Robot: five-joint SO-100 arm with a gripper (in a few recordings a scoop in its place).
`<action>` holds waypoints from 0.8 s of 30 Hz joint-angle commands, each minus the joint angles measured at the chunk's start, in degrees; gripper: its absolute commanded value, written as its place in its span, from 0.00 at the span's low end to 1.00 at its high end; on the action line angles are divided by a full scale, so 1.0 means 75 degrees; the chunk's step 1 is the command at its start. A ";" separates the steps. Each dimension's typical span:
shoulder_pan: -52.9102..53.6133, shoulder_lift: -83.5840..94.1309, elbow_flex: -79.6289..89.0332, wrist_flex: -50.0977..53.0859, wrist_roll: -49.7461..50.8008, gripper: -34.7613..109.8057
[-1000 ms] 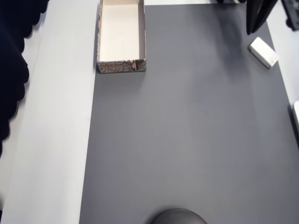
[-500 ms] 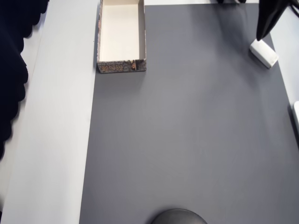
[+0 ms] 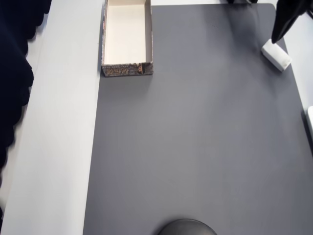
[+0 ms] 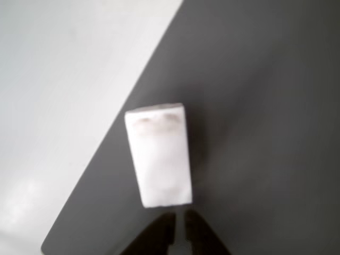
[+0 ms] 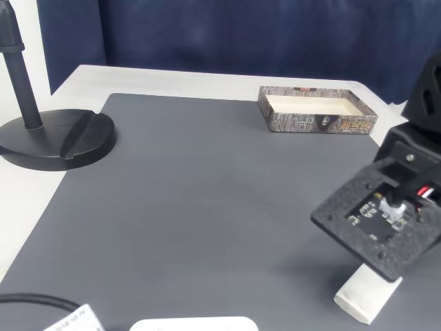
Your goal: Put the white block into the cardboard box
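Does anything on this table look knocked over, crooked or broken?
Nothing looks damaged or spilled. The white block lies flat but slanted, right at the dark mat's edge near its corner, with the gripper just above it. The cardboard box sits upright and empty at the mat's far side.

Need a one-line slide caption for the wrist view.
Gripper, fingertips close together, hovering just short of the white block lying at the dark mat's edge.
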 commanded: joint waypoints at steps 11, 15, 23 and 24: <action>-0.0598 -0.0199 -0.0574 0.0082 0.0035 0.23; -0.0680 -0.0129 -0.0398 0.0094 0.0070 0.24; -0.0680 -0.0047 -0.0363 0.0117 0.0070 0.23; -0.0680 -0.0047 -0.0352 0.0117 0.0070 0.23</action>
